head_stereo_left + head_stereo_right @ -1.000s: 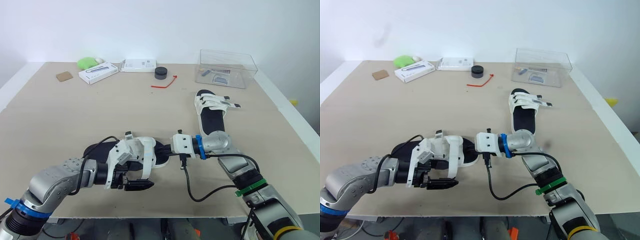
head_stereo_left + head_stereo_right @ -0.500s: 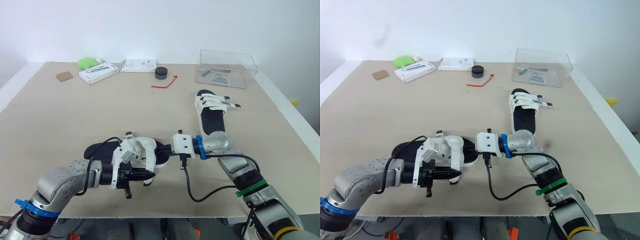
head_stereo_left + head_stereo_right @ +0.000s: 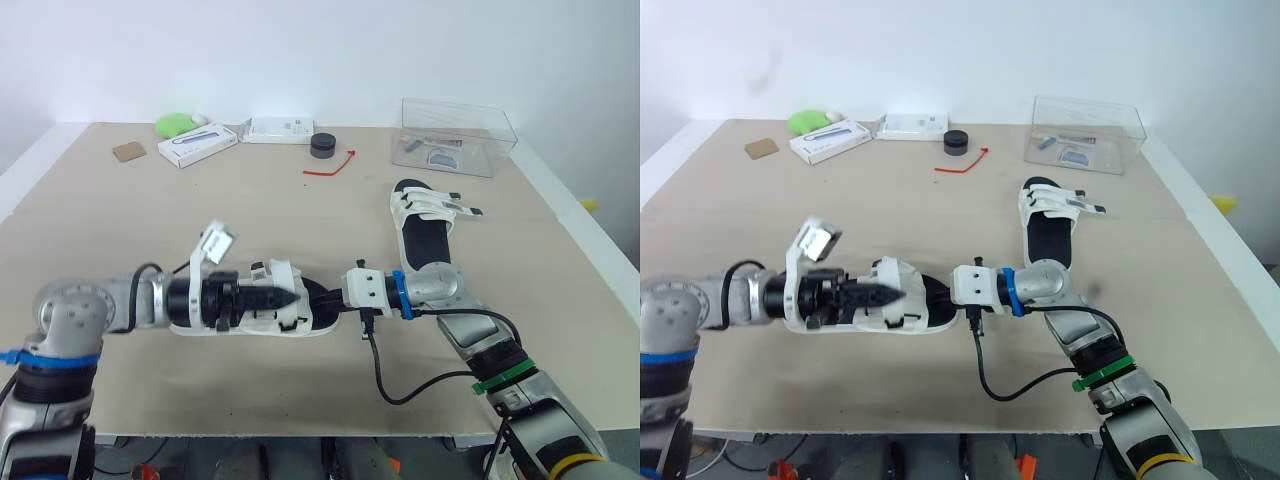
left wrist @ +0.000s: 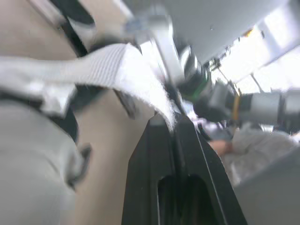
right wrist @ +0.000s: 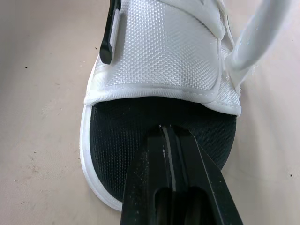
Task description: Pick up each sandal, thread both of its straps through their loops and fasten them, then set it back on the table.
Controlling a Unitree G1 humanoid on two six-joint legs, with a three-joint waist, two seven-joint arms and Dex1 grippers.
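The left fingers (image 4: 154,150) are pressed together, and between their tips they pinch the end of a white woven strap (image 4: 117,65); from the tips the strap runs back toward the sandal's upper. In the head views these fingers point toward the robot's right and lie low over the near sandal (image 5: 154,61), close above its white upper. The right fingers (image 5: 150,159) are also closed, with no gap between them, and they have nothing between them; their tips rest on the black footbed at the open end of the same sandal, just in front of the white mesh upper. The two pairs of fingers come toward each other from opposite ends of this sandal. The near sandal lies flat on the worktop (image 3: 200,220), close to the front edge, with its length across the robot's front, and the black footbed shows at both ends. The second sandal (image 3: 425,235) lies apart from it, farther back on the right side, with its length pointing away from the robot and its white straps across the far end. Along the back of the worktop there are a clear plastic box (image 3: 455,135) on the right, a red tie (image 3: 330,165), a small black round object (image 3: 322,145), two white boxes (image 3: 197,146) and a green object (image 3: 175,125).
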